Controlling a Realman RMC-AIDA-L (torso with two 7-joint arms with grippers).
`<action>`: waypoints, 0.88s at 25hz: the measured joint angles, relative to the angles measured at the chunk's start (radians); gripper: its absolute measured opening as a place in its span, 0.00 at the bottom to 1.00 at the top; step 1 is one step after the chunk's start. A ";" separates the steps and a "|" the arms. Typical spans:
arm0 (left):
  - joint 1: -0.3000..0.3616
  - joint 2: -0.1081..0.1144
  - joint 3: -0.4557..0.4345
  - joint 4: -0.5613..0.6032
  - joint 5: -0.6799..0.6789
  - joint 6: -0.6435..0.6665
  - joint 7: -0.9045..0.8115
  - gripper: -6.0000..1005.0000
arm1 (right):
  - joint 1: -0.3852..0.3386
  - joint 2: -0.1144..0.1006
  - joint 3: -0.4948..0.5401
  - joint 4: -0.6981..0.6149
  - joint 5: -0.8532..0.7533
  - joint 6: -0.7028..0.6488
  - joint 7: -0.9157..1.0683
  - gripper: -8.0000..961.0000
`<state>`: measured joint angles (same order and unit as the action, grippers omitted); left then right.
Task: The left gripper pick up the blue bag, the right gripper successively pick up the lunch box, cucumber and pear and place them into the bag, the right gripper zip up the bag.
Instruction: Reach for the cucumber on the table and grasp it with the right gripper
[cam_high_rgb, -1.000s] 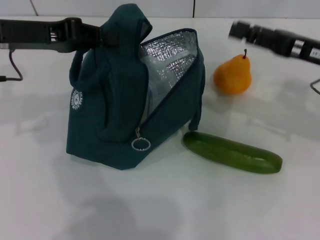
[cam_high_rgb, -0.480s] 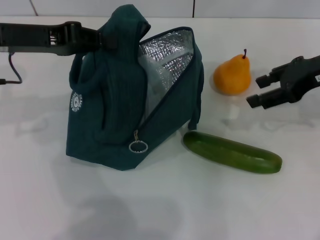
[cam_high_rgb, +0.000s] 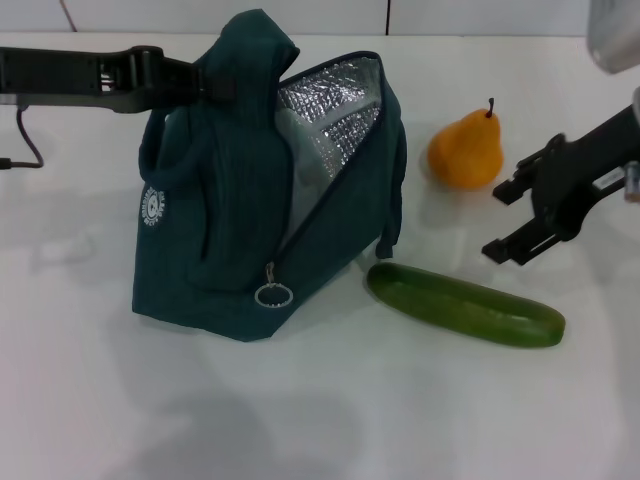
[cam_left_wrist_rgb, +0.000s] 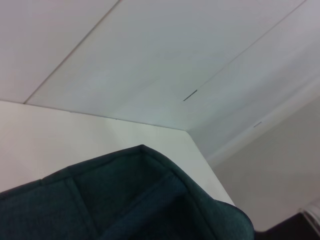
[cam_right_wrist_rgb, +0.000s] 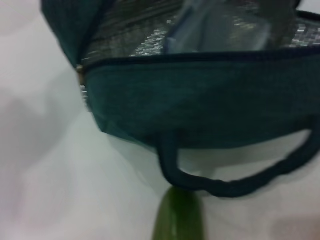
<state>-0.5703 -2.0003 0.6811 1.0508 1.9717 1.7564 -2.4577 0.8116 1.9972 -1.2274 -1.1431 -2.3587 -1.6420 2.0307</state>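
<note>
The blue bag (cam_high_rgb: 230, 220) stands at centre left, its mouth unzipped and its silver lining showing. My left gripper (cam_high_rgb: 212, 80) reaches in from the left and is shut on the bag's raised top flap. The lunch box (cam_right_wrist_rgb: 215, 25) lies inside the bag, seen as a pale clear shape through the mouth. To the right of the bag's foot, the dark green cucumber (cam_high_rgb: 465, 305) lies on the table, and its tip (cam_right_wrist_rgb: 179, 220) shows in the right wrist view. The pear (cam_high_rgb: 465, 150) stands behind it. My right gripper (cam_high_rgb: 503, 220) hangs open just above the cucumber, right of the pear.
The white table (cam_high_rgb: 320, 410) stretches in front of the bag. The ring zipper pull (cam_high_rgb: 271, 295) hangs at the low front end of the zip. A loose bag handle (cam_right_wrist_rgb: 235, 187) droops on the cucumber side. A black cable (cam_high_rgb: 25, 140) lies at far left.
My right gripper has come down from the far right, past the pear, and now hangs lower and closer to the cucumber. The bag and left arm have barely moved.
</note>
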 joint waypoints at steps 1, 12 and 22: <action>-0.001 0.000 0.000 0.000 0.000 0.000 0.000 0.07 | 0.001 0.006 -0.007 0.003 0.000 0.000 -0.001 0.80; -0.008 0.000 0.000 0.001 0.000 0.001 -0.003 0.07 | -0.012 0.028 -0.188 0.111 0.042 0.129 -0.001 0.81; -0.014 -0.001 0.000 0.002 0.000 0.001 -0.003 0.08 | -0.011 0.028 -0.234 0.197 0.085 0.202 -0.018 0.81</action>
<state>-0.5843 -2.0008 0.6811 1.0523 1.9718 1.7570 -2.4611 0.8011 2.0250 -1.4613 -0.9461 -2.2735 -1.4397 2.0125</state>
